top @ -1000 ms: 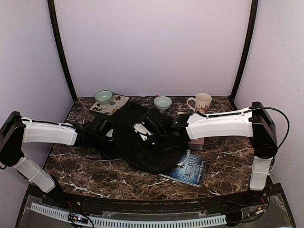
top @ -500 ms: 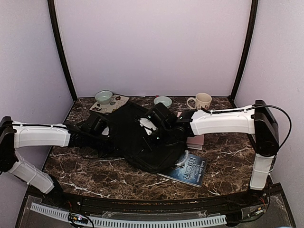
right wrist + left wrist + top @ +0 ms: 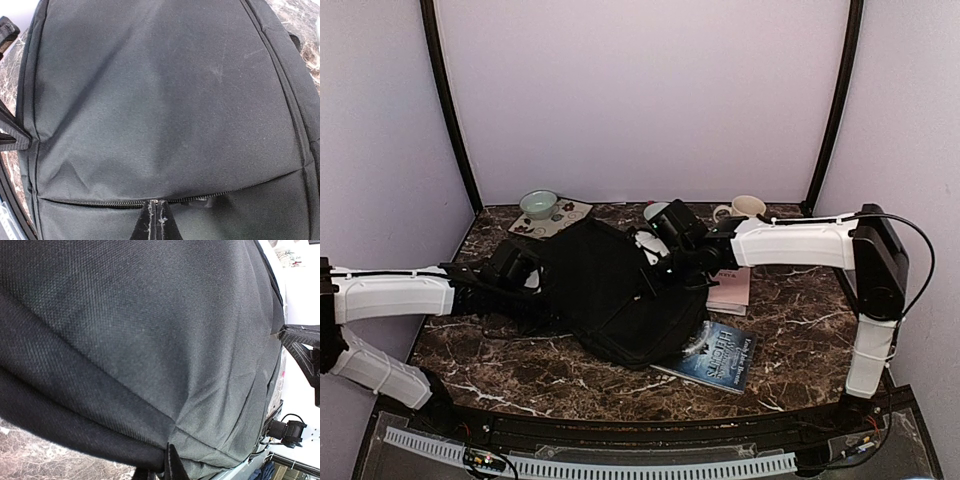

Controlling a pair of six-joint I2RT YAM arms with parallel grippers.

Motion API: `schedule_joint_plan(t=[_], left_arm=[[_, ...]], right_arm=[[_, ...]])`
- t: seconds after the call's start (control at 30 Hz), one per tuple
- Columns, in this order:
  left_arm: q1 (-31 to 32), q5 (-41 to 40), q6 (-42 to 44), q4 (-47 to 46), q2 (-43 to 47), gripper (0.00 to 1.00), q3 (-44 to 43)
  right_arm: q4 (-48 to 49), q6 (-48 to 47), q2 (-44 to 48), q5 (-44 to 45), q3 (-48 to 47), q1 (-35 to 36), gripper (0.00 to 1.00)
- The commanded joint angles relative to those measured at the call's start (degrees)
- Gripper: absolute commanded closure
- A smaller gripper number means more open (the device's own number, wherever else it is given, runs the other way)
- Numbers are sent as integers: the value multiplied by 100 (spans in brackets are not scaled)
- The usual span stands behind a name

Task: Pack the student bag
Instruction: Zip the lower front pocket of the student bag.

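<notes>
My left gripper pinches a fabric fold of the student bag; my right gripper clamps tight on its zipper seam.

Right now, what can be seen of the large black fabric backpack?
The large black woven-fabric backpack stretches between both arms over the dark marble table, slightly rumpled. A zip, shut where visible, crosses one panel. The left gripper pinches its edge; the right gripper is shut at the zip. Its near corner overlaps a blue book.

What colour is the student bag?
Black. The student bag shows best in the right wrist view.
</notes>
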State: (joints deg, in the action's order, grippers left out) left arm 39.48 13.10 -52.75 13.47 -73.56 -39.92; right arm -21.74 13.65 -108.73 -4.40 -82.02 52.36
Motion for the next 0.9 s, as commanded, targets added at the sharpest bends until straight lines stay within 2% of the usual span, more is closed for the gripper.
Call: schedule_joint_plan(t=[0.0,0.43,0.87], left_arm=[[-26,-150,221,464,273,100,90],[-22,-184,239,710,679,100,239],[-22,-371,319,1098,914,100,121]], right_arm=[[-152,-240,201,395,-94,-249,100],[-352,-546,171,667,-236,-654,100],[-313,-193,46,542,-295,-667,100]])
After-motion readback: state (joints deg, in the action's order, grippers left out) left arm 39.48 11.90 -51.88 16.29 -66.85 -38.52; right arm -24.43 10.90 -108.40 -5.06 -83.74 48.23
